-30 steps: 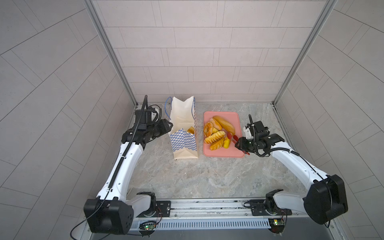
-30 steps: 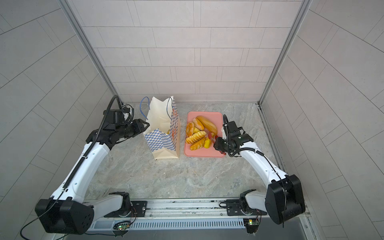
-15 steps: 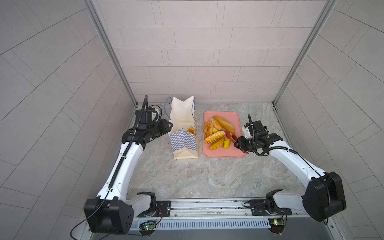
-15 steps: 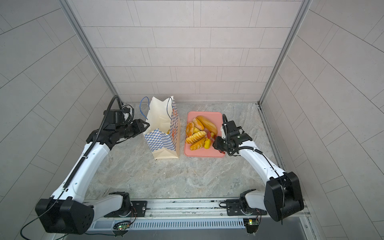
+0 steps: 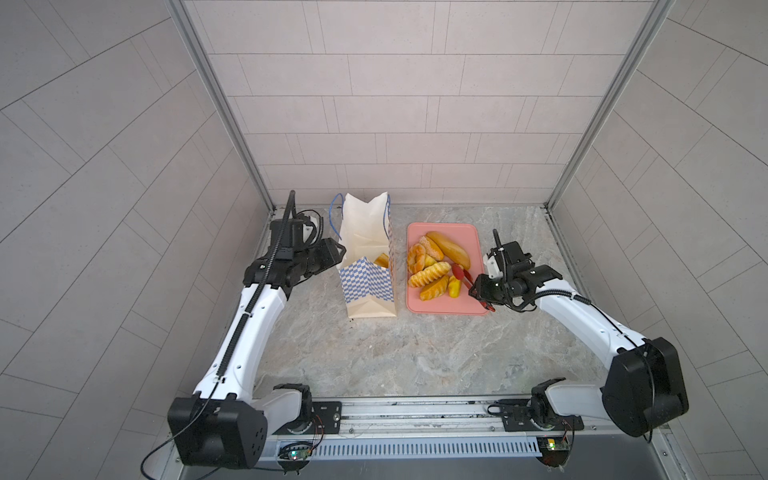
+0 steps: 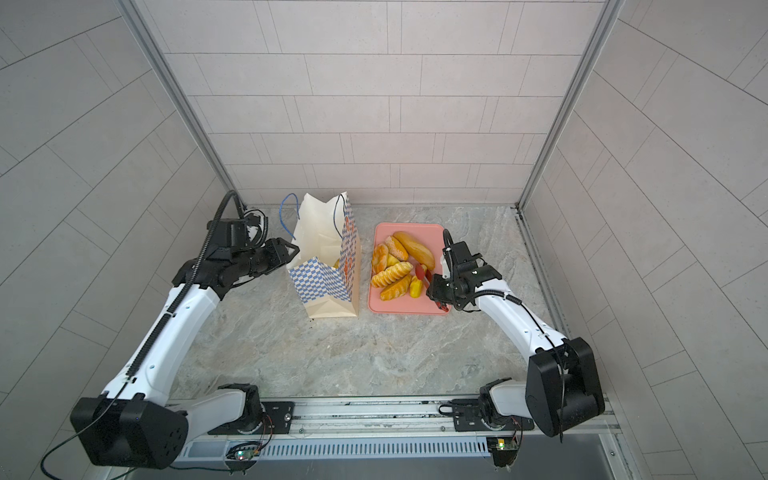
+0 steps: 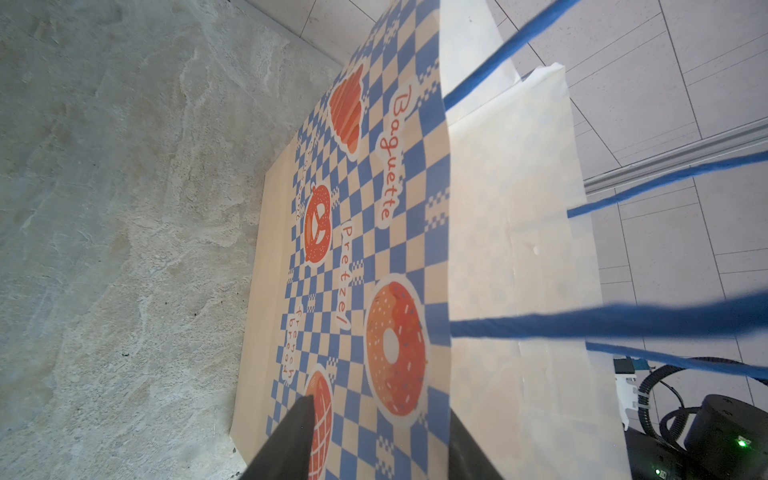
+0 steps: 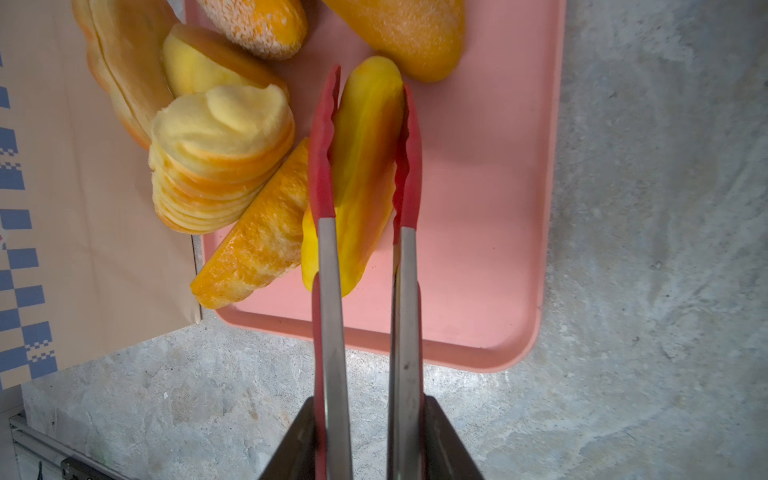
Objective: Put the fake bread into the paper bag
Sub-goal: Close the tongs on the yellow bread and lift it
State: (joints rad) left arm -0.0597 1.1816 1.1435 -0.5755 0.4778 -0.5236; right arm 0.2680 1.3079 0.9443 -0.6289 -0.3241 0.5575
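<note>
The paper bag (image 5: 368, 286) (image 6: 324, 282) stands upright and open left of the pink tray (image 5: 440, 307), with one piece of fake bread (image 5: 381, 259) inside it. Several more pieces lie on the tray, among them a long loaf (image 5: 449, 249) and a braided piece (image 5: 430, 274). My right gripper (image 5: 478, 289) (image 8: 368, 415) is shut on the red tongs (image 8: 328, 291). The tong tips clasp a yellow pastry (image 8: 365, 158) (image 5: 454, 286) on the tray. My left gripper (image 5: 338, 253) (image 7: 380, 409) stands open astride the bag's left rim, one finger over the checkered face (image 7: 374, 208).
Blue cord handles (image 7: 623, 320) cross close in front of the left wrist camera. Tiled walls close the marble table (image 5: 395, 361) in at the back and both sides. A metal rail (image 5: 415, 411) with the arm bases runs along the front.
My right gripper has moved a little left over the tray's near corner and squeezed the tongs tighter round the yellow pastry. The left arm and the bag have stayed still.
</note>
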